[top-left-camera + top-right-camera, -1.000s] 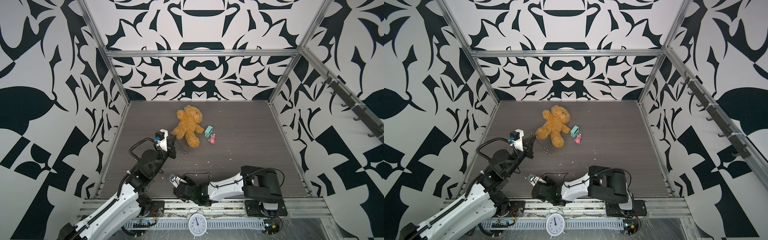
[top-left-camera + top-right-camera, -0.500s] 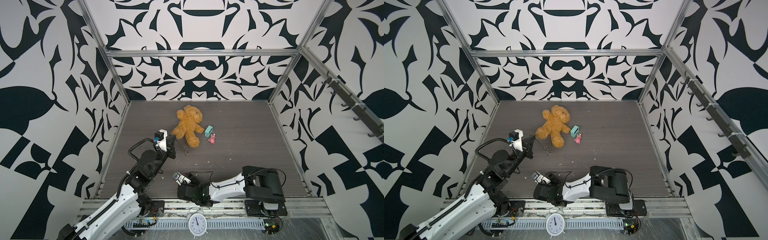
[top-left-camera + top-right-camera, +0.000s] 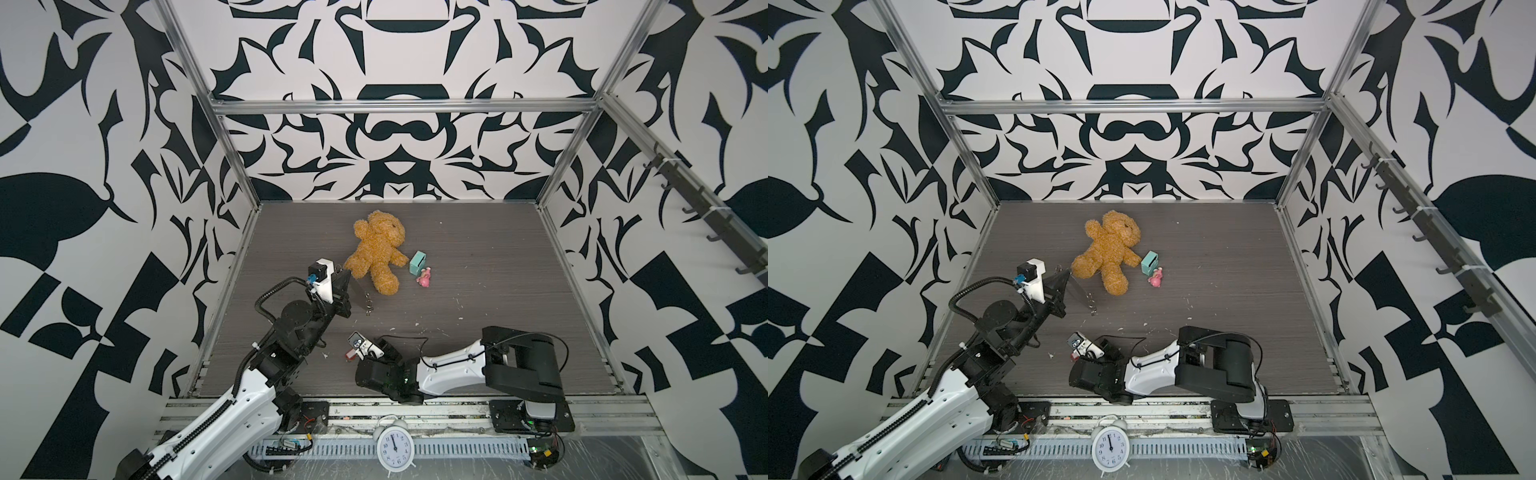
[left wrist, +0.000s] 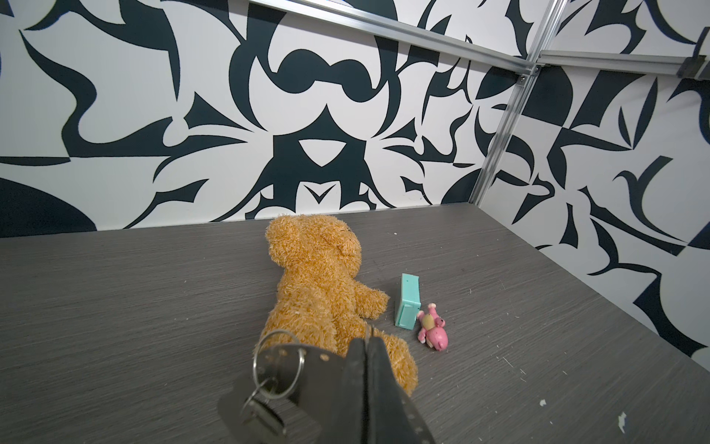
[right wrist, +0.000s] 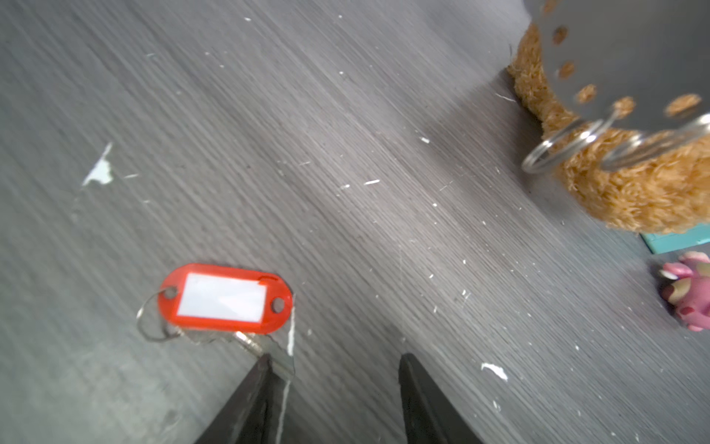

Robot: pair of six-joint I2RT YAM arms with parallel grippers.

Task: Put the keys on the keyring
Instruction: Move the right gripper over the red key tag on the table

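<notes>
While my left gripper (image 4: 368,348) is clamped tight, its two fingers pressed flat together on the edge of the dark strap (image 4: 307,365), the strap hangs off to one side of it above the table (image 3: 478,291). The keyring (image 4: 278,363) dangles from the strap's free end as a large silver ring with a smaller ring (image 4: 269,388) threaded on it. Something blurred hangs below that, and I cannot tell what it is. In both top views the strap (image 3: 356,291) and the keyring (image 3: 1092,308) hang just beside the leg of the teddy bear (image 3: 378,257). A teal box (image 3: 417,262) and a pink toy (image 3: 424,282) lie on the bear's other side.

My right gripper (image 5: 334,369) sits low over the near part of the table with its jaws apart and nothing between them. The red tag (image 5: 223,303) lies flat on the table just beside one of my fingertips (image 5: 265,380), white label up, with a thin wire loop (image 5: 148,323) through the hole at its far end. A silver piece (image 5: 249,346) pokes out from under the tag toward that fingertip; whether they touch I cannot tell. The tag lies well apart from the keyring.
</notes>
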